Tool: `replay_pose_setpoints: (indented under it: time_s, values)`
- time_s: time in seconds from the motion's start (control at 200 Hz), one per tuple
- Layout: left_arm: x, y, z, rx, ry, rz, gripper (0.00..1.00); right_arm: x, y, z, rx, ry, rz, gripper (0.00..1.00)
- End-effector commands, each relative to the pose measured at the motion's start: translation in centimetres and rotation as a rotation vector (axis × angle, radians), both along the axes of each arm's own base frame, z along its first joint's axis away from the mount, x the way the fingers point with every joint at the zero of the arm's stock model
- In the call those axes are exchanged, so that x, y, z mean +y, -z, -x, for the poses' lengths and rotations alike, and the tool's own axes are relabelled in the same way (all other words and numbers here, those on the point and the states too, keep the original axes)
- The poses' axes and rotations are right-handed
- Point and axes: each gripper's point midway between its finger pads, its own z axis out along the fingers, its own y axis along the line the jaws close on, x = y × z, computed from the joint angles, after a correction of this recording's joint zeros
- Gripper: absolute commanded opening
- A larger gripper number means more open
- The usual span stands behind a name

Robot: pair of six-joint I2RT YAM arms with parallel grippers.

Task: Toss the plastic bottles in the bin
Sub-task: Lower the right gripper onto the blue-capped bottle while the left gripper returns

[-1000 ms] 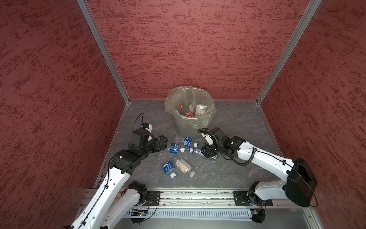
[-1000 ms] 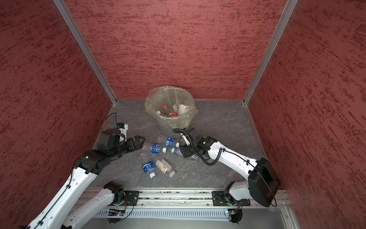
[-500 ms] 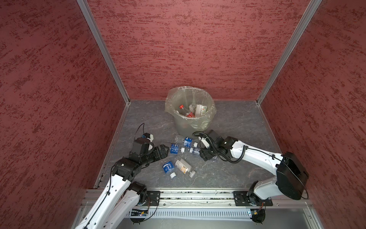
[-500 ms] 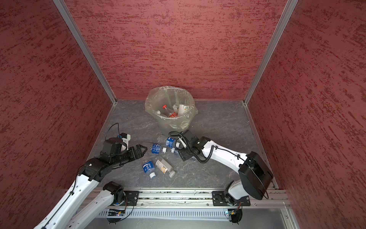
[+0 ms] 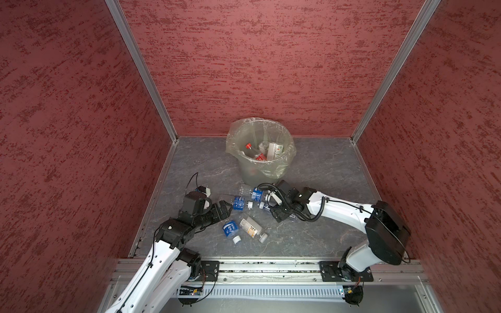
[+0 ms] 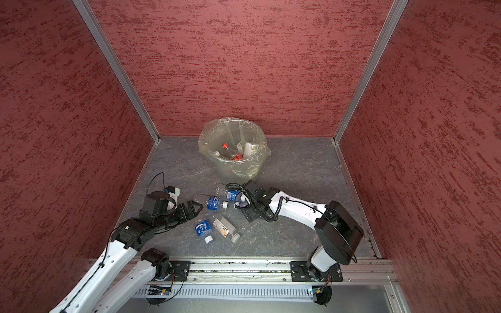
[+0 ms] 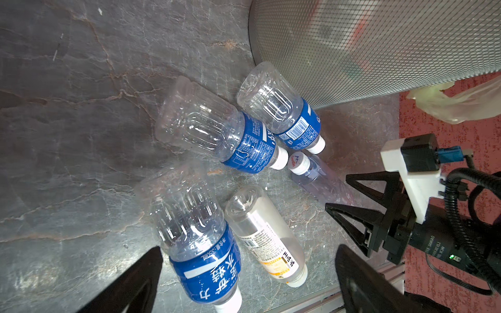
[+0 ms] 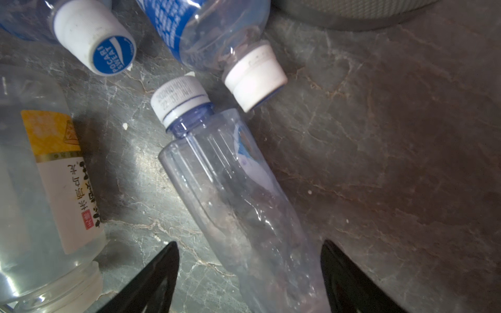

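Note:
The bin (image 5: pixel 236 136) (image 6: pixel 207 135) stands at the back with several plastic bottles inside. More plastic bottles lie on the floor in front of it. Two blue-labelled ones (image 7: pixel 217 132) (image 7: pixel 284 113) lie side by side. A third blue-labelled bottle (image 7: pixel 200 244) and a white-and-orange-labelled bottle (image 7: pixel 265 235) lie between the open fingers of my left gripper (image 7: pixel 248 248) (image 5: pixel 224 208), untouched. My right gripper (image 8: pixel 249 244) (image 5: pixel 272 208) is open and straddles a crushed clear bottle (image 8: pixel 233 189) with a white cap; its fingers stand off the sides.
Red walls close in the grey marbled floor (image 5: pixel 325 168) on three sides. A metal rail (image 5: pixel 271 268) runs along the front edge. The bin's mesh wall (image 7: pixel 379 46) stands right behind the two side-by-side bottles.
My left gripper has dropped forward and lower, over the near bottles. My right gripper has slid a little left and down around the clear bottle. No bottle has moved.

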Motion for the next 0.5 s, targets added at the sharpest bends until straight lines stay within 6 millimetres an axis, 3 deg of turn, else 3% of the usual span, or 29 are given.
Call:
replay_pose_setpoints:
  time_s: [0.0, 0.491]
  values:
    - [-0.44, -0.36, -0.28, -0.021, 0.008, 0.027, 0.99, 0.27, -0.22, -0.38, -0.020, -0.012, 0.024, 0.81]
    - [-0.61, 0.22, -0.12, -0.007, 0.005, 0.042, 1.00, 1.01, 0.50, 0.43, 0.019, -0.044, 0.032, 0.75]
